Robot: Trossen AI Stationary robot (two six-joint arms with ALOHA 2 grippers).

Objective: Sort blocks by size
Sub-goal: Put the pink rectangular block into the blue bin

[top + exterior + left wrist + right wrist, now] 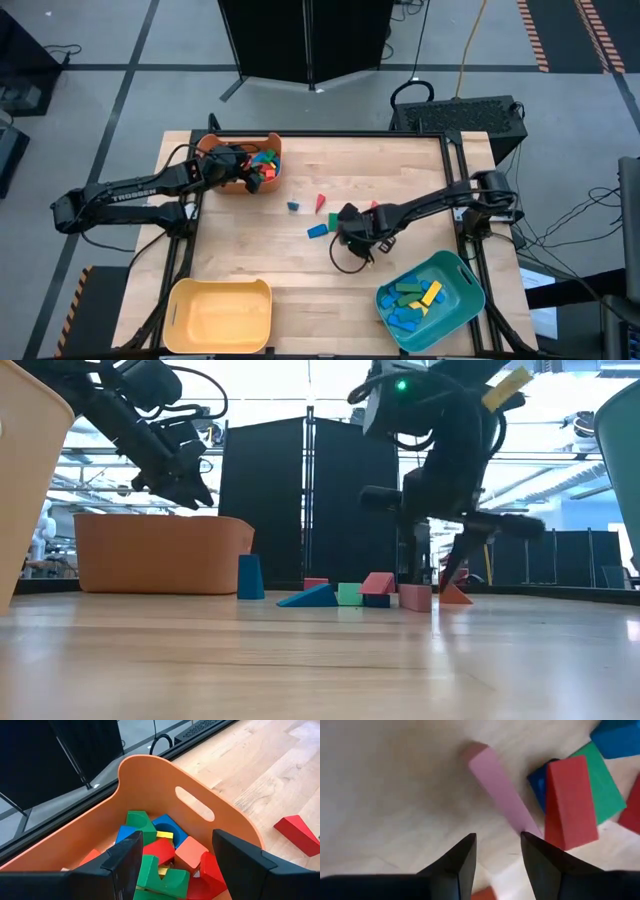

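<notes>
Several loose blocks lie flat at the table's middle: a pink bar (497, 785), a red wedge (570, 802) lying on a dark blue block beside a green block (605, 785), a blue wedge (318, 231), a small blue block (293, 206) and a red one (320, 203). My right gripper (498, 842) points down over the bare wood just short of the pink bar's near end, open, with nothing between its fingers. My left gripper (177, 855) hangs open above the orange bin (150, 780) at the far left, over the mixed blocks (160, 850) in it, holding nothing.
A yellow bin (220, 312) stands at the near left corner. A teal bin (432, 300) with blue, green and yellow blocks stands at the near right. A black frame runs along the table's edges. Bare wood lies between the two near bins.
</notes>
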